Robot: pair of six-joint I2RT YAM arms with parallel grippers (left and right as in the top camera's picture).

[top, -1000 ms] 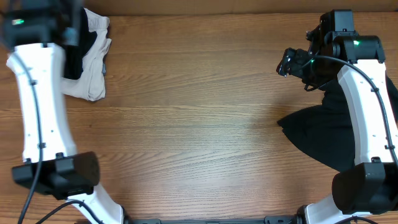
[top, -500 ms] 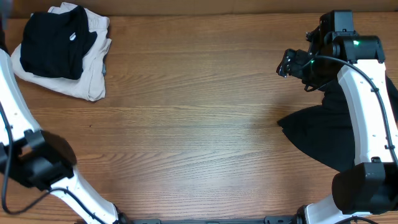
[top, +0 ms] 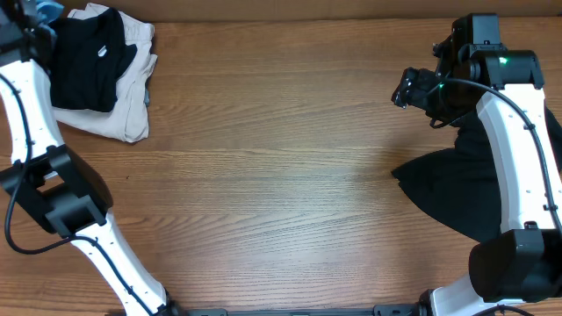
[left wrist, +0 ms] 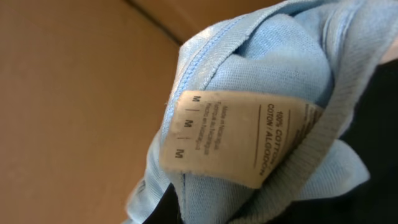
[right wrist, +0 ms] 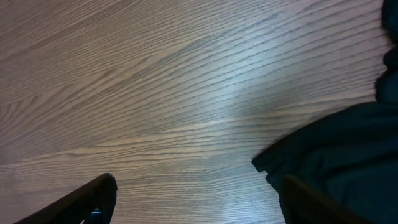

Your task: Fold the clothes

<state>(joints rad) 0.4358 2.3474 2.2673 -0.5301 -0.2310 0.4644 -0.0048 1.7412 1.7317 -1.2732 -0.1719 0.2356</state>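
Left tool is clamped tight on the sky-blue T-shirt. Looks like it's got it right at the collar, since the size label fills its camera. Right tool sits wide with nothing between its fingers, and a loose black garment lies just beside and under it.

My take: carry the shirt out to the bare middle of the counter and let it hang so it untwists. Then have the right tool take the other shoulder before laying it flat. Don't drag it across the stack next to the left tool.

Count: one blue shirt, two black pieces (the loose one plus the folded black one), one beige garment under that, two tools.
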